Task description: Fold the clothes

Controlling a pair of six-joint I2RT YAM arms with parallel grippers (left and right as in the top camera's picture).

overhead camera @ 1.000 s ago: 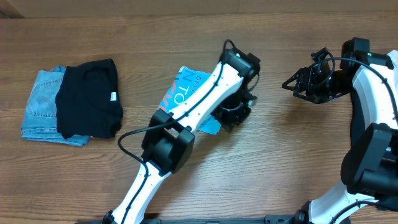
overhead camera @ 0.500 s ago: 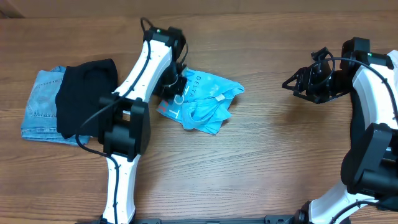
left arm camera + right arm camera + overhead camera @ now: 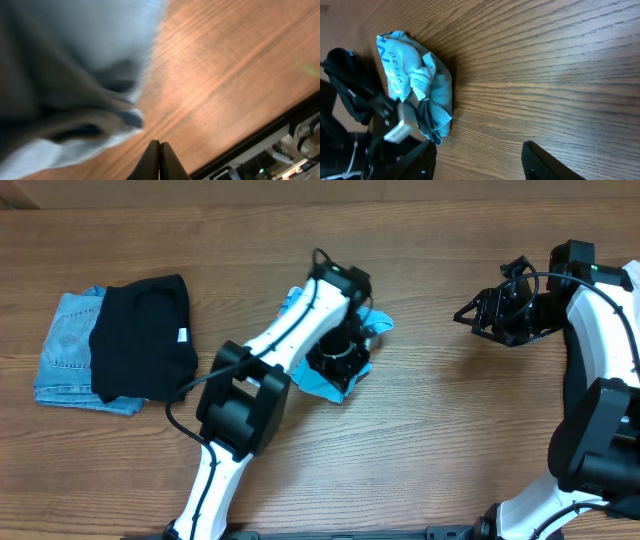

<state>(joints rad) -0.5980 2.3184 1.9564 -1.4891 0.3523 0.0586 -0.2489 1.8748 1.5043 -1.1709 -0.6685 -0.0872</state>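
Observation:
The light blue T-shirt [image 3: 376, 321] lies crumpled at the table's middle, mostly under my left arm. It also shows in the right wrist view [image 3: 400, 70] with "DELTA" print on it, and blurred in the left wrist view [image 3: 100, 30]. My left gripper [image 3: 340, 363] hangs over the shirt's right part. Its fingers [image 3: 160, 150] are pressed together with nothing between the tips, over bare wood beside the cloth. My right gripper [image 3: 478, 316] is open and empty, well to the right of the shirt; its fingers [image 3: 480, 160] frame bare table.
A folded black garment [image 3: 145, 335] lies on folded blue jeans [image 3: 62, 355] at the left of the wooden table [image 3: 450, 420]. The left arm's cable [image 3: 185, 415] loops beside its base link.
My left arm swung to the shirt's left end, then back right over it. The shirt was dragged and bunched, and its printed part is now mostly covered. The right arm has not moved.

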